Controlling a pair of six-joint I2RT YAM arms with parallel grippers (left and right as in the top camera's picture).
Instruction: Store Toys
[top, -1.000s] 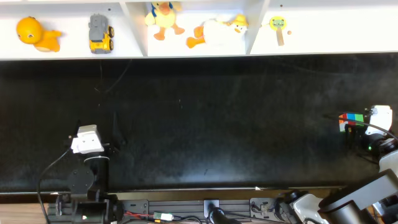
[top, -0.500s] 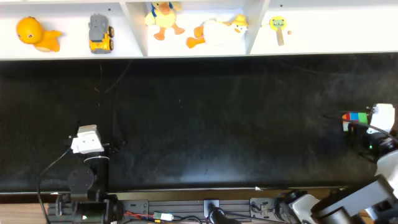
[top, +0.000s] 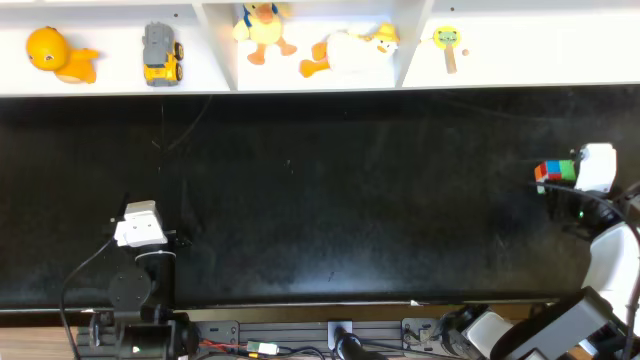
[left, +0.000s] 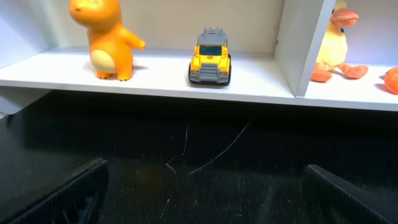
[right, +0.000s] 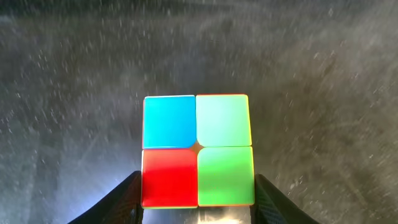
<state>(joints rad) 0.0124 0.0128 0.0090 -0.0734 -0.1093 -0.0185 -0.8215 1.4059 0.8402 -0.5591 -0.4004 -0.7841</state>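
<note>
Black desk (top: 320, 200), dusty and scuffed. Near its near-left corner the left pincer (left: 199, 193) gapes wide. By the right edge the right pincer (right: 198, 193) clamps a coloured cube (right: 198, 149). Along the far edge a white shelf (left: 155, 87) holds an orange figure (left: 109, 37), yellow truck (left: 210, 57) and plush ducks (top: 262, 28).

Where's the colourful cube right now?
The cube is at the table's far right in the top view, gripped in the right arm's jaws.

No legible lettering, number, label or sign on the colour cube (right: 198, 149), shelf (top: 540, 60) or tabletop (top: 320, 200).
</note>
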